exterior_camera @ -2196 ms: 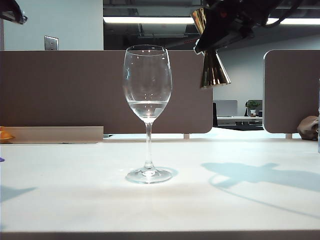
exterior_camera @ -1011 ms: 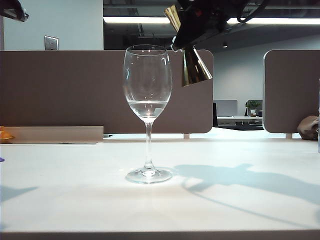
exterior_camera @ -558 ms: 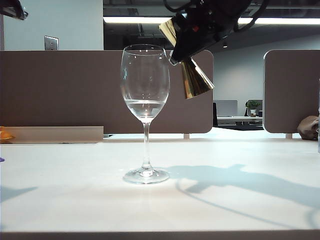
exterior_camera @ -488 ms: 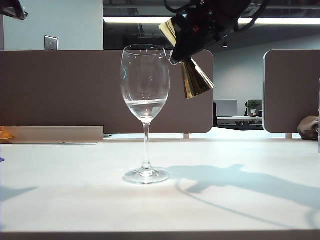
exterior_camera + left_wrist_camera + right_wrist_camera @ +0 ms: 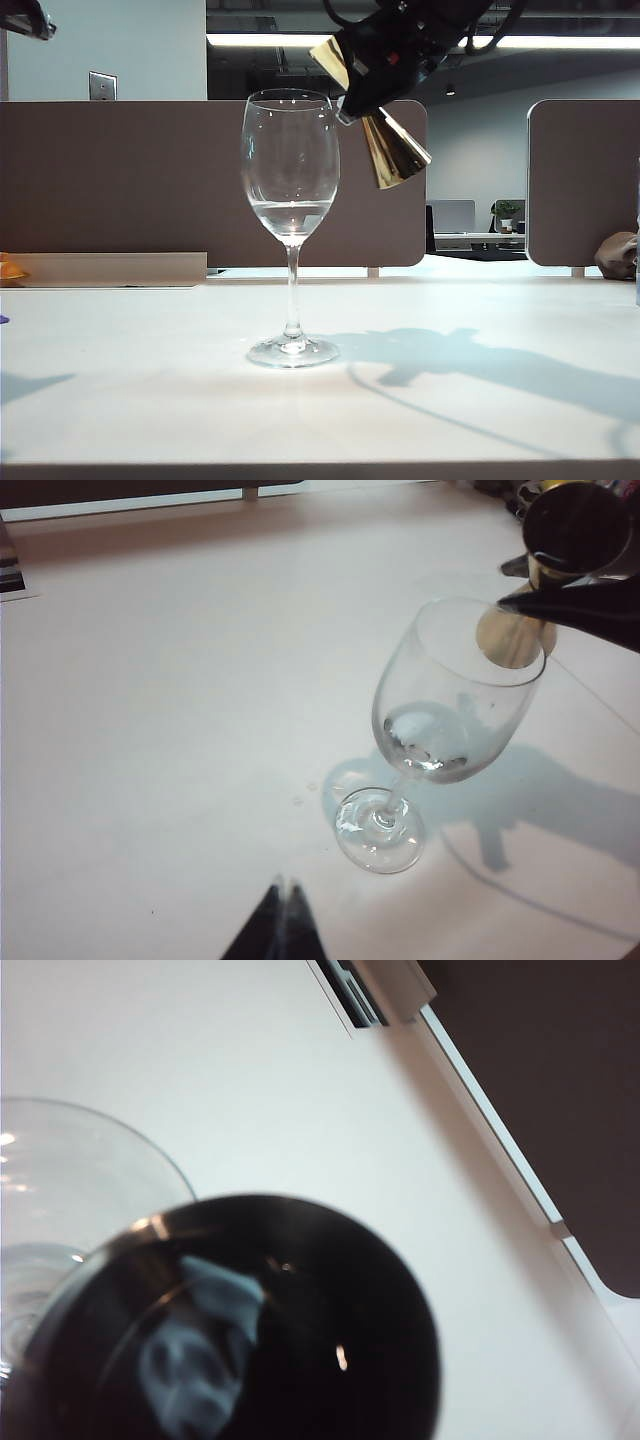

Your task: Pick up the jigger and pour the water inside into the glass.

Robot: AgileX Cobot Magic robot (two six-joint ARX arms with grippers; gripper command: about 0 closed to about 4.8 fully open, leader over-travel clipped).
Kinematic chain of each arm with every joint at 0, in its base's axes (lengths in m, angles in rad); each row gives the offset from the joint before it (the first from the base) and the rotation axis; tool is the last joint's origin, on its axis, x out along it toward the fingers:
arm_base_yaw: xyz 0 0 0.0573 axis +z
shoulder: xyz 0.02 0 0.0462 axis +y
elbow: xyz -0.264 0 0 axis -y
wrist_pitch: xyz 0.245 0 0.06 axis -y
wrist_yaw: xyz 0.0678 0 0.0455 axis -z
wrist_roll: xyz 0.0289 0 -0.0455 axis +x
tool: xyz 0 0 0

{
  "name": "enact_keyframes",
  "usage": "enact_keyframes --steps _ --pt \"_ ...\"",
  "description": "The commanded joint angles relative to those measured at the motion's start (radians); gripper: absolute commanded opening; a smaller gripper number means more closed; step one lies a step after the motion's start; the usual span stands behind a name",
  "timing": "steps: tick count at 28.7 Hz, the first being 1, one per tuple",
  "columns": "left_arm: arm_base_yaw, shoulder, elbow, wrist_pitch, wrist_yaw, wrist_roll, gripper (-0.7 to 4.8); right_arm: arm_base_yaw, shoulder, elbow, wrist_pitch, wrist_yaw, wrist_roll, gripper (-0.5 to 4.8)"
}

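1. Nearest you: table [image 5: 150, 400], w/ glass [image 5: 291, 225] upright on it near the middle; some water [image 5: 291, 215] already sits low in the bowl.
2. Just beside the rim, up right: jigger [image 5: 385, 150], tilted, upper mouth leaning toward the rim. R gripper [image 5: 385, 60] is clamped on its waist.
3. Progress, my read: pickup done, pour under way or about to start. No stream visible.
4. L gripper [image 5: 281, 920], fingers together, hangs off to the left, empty.
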Motion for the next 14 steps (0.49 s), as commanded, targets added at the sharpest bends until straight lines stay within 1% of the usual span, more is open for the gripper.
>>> enact_keyframes --steps 1,5,11,14 --pt "-0.001 -0.002 0.005 0.012 0.007 0.001 -0.04 0.008 -0.004 0.008 0.021 0.023 -0.038 -0.02" --pt "-0.001 -0.002 0.005 0.012 0.007 0.001 -0.04 0.008 0.021 0.032 0.006 0.054 -0.056 -0.02" --pt "-0.001 -0.002 0.008 0.011 0.015 0.0 -0.04 0.009 0.1 0.14 -0.039 0.068 -0.062 -0.02" --pt "-0.001 -0.002 0.008 0.011 0.015 0.0 -0.04 0.008 0.126 0.174 -0.053 0.076 -0.087 -0.02"
